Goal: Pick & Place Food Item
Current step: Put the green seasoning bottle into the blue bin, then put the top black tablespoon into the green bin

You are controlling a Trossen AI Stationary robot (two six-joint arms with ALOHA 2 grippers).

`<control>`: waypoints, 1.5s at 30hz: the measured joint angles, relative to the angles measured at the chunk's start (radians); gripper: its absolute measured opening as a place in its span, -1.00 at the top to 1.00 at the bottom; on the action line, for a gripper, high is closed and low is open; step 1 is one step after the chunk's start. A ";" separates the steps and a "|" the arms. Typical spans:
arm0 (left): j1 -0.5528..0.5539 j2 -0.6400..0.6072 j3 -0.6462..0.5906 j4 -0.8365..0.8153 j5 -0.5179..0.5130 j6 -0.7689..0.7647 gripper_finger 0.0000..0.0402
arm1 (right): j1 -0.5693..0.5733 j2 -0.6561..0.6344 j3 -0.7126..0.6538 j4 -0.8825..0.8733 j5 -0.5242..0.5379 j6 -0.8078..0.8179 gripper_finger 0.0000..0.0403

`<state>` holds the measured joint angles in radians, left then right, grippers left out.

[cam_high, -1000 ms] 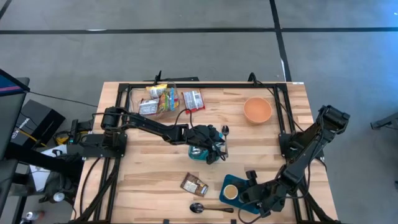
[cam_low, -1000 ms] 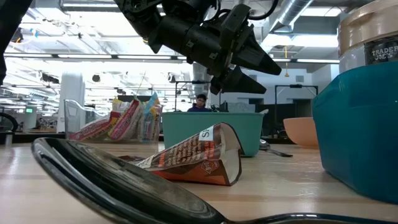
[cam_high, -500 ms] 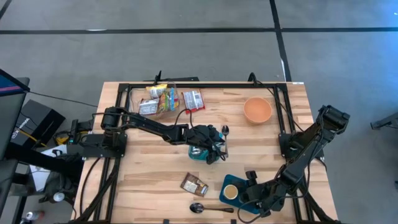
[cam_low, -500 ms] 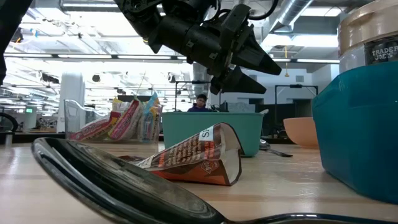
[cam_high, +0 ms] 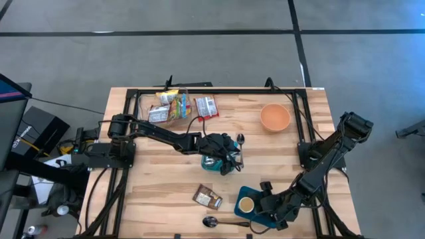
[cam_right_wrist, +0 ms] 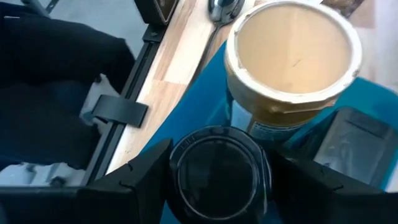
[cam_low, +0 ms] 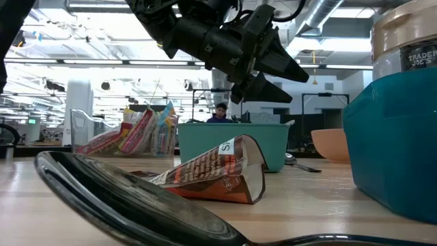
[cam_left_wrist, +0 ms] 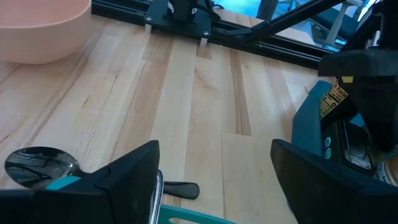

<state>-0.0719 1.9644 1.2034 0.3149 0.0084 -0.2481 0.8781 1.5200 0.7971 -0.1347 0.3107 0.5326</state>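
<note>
On the left nothing has shifted over the last second: the left gripper (cam_high: 226,159) hangs over the teal bin (cam_low: 232,143) at mid-table, its jaws spread wide and empty, with bare wood and a spoon (cam_left_wrist: 40,165) showing between them in the left wrist view. Near the front edge the brown snack packet (cam_high: 207,197) lies loose on the table, untouched and well apart from either claw. The one change is on the right: the right gripper (cam_high: 272,211) has crept a little toward the blue tub (cam_high: 252,190) at the front right, and its jaws have eased very slightly wider. In the right wrist view they stand well open, one on each side of a dark round pot (cam_right_wrist: 217,177) that sits in the tub just beside the tan-lidded jar (cam_right_wrist: 292,53). Whether the pads touch the pot I cannot tell; nothing looks lifted. My reading is that the food item is in the tub and the right claw is either letting go or lining up to grasp.
</note>
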 joint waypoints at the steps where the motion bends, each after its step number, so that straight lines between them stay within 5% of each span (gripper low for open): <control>1: 0.000 0.000 0.000 0.000 0.000 0.000 -0.51 | -0.005 0.000 0.000 0.001 -0.011 0.001 -0.17; 45: 0.000 0.000 0.000 0.000 0.000 0.000 -0.51 | -0.028 -0.165 0.000 -0.038 -0.048 -0.005 -0.17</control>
<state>-0.0715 1.9644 1.2034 0.3153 0.0084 -0.2481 0.8501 1.3553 0.7975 -0.1730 0.2630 0.5278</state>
